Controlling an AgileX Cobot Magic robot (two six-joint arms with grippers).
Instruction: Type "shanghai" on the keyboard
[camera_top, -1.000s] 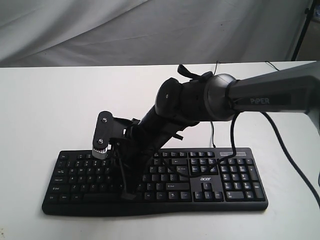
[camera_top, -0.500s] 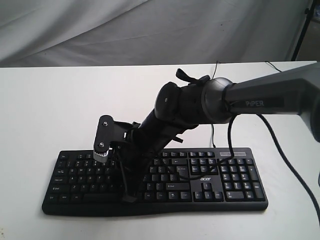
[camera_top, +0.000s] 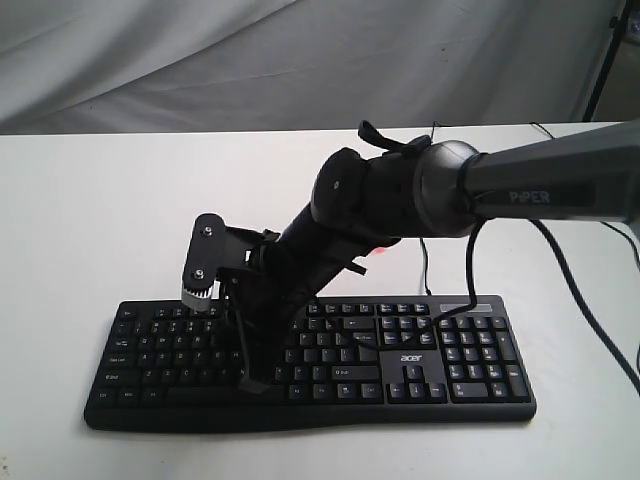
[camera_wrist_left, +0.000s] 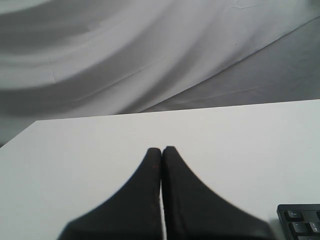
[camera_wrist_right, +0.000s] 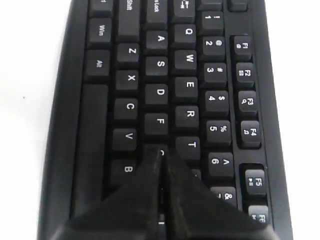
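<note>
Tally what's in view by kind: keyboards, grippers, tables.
keyboard: 1
grippers: 2 (left gripper, right gripper, both closed)
table: 1
Total: 4
</note>
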